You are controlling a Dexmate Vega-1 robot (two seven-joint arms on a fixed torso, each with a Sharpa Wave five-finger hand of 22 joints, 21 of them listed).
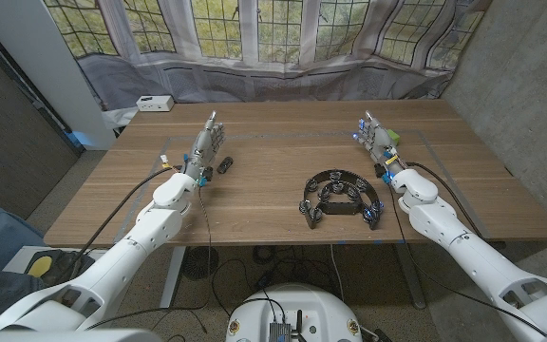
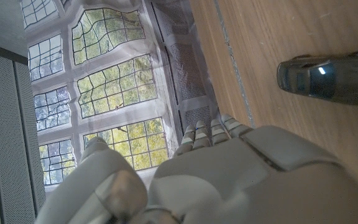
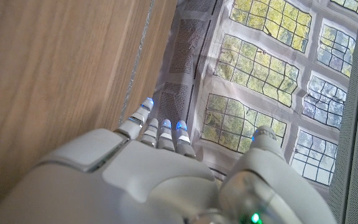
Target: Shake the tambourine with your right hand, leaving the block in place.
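A black half-moon tambourine (image 1: 340,197) with metal jingles lies on the wooden table (image 1: 273,223), front of centre. My right hand (image 1: 376,141) stands behind and to the right of it, apart from it, fingers straight and holding nothing; its back also fills the right wrist view (image 3: 154,180). A small yellow-green thing (image 1: 392,138) peeks out beside that hand, too hidden to identify. My left hand (image 1: 207,147) stands at the middle left, fingers straight, empty. Just right of it lies a small dark toy car (image 1: 228,166), seen close beside the left hand (image 2: 216,180) as a grey car (image 2: 328,78).
A white box (image 1: 154,103) sits at the table's back left corner. A grey curtain (image 1: 283,81) and leaded windows run behind the far edge. Bare wood stretches between the two hands and in front of the left hand.
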